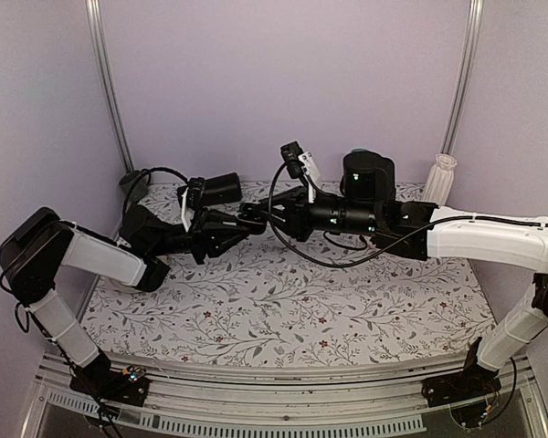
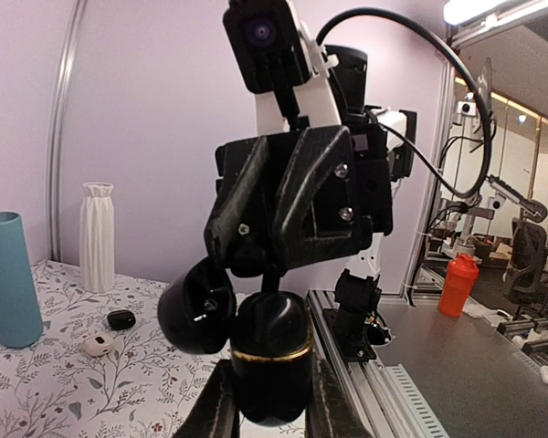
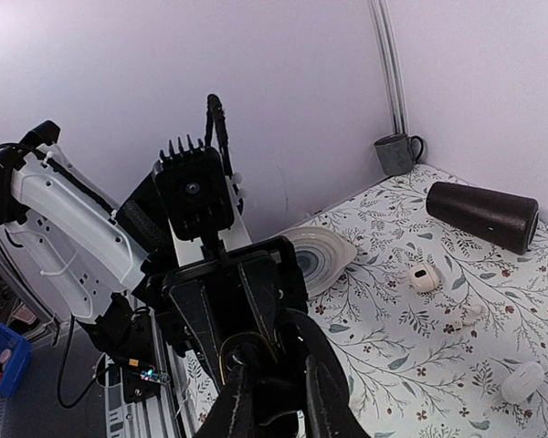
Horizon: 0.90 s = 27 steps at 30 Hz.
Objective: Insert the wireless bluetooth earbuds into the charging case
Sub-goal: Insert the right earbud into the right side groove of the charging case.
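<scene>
Though raised off the table (image 1: 283, 301), the charging case (image 2: 272, 324) sits clamped in my left gripper (image 2: 272, 392).
Its lid (image 2: 196, 315) hangs open; my right gripper (image 2: 270, 272) points sideways just above it, and I cannot tell how its jaws stand.

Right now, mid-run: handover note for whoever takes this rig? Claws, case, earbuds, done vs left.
Left claw: shut on the charging case, held in the air above the mat, lid swung open.
Right claw: tips close together, pointing into the case's mouth. I cannot tell whether it holds an earbud.
Earbuds: none visible in any view; the right claw hides the case's mouth.
Done: case lifted and open.
Left: an insertion looks under way. Confirm both earbuds are seated before the case is let go.
</scene>
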Available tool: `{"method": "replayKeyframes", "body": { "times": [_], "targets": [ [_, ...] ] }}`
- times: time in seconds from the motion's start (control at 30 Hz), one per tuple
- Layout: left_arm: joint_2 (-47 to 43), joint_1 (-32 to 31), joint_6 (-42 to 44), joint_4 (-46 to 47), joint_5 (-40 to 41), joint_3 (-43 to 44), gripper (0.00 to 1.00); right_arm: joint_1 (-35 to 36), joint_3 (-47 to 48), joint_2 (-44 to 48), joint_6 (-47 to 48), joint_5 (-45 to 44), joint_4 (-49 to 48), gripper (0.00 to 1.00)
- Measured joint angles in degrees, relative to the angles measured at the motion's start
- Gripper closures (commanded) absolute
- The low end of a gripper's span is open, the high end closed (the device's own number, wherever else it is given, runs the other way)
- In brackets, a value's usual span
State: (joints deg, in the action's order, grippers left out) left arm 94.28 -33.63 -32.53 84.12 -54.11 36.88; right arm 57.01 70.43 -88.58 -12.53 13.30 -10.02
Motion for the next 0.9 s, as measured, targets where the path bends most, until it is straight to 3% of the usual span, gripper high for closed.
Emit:
{"method": "replayKeyframes", "body": {
  "times": [0.9],
  "targets": [
    [-0.09, 0.26, 0.66, 0.02, 1.64, -0.24, 1.0, 0.11, 0.0, 0.0, 0.92, -0.72, 1.55, 0.74]
  ]
}}
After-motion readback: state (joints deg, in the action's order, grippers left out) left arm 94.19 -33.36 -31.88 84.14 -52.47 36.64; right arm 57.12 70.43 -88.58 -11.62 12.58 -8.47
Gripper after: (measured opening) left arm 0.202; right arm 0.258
